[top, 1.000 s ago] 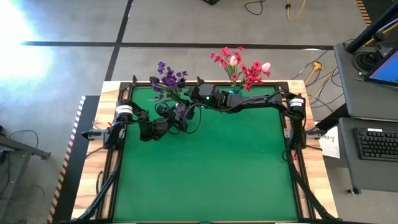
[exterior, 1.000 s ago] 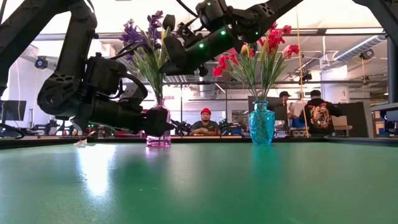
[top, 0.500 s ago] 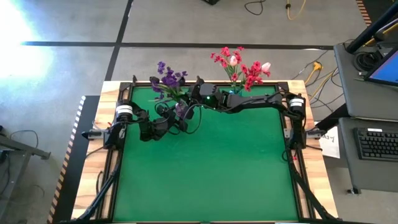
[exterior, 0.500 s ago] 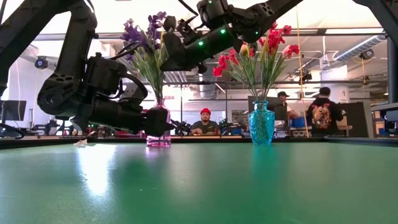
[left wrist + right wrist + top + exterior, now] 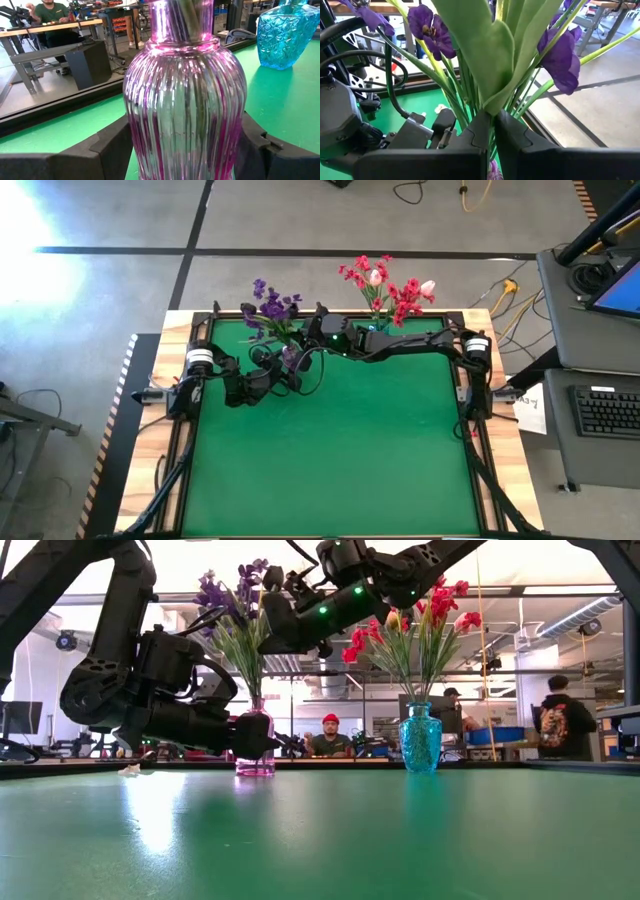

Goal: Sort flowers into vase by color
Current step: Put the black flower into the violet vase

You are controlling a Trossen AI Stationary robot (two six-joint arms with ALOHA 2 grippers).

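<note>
The left arm reaches in low from the table's left side, its forearm nearly level with the green table top (image 5: pixel 330 450), and the left gripper (image 5: pixel 185 145) stands with one finger on each side of the ribbed pink vase (image 5: pixel 255 745), jaws spread wide around the glass belly; whether the pads press on it I cannot tell. The right arm stretches from the right side along the far edge of the table, held high, and the right gripper (image 5: pixel 490 132) sits above the left gripper, up among the stems of the purple flowers (image 5: pixel 270 305). Its two fingers are pressed together, with green stems and a broad leaf (image 5: pixel 485 55) rising right at the tips; the stems look pinched between them. The purple flowers stand in the pink vase, fanning up and outward around the right gripper. To the side of both grippers, toward the right arm's base, the blue vase (image 5: pixel 421 740) holds the red flowers (image 5: pixel 400 295) and pale pink tulips (image 5: pixel 376 277), near the far edge and apart from the pink vase. Everything crowds the far rim; the near stretch of green top in front of the grippers lies open. People (image 5: pixel 325 735) sit and stand in the room beyond.
</note>
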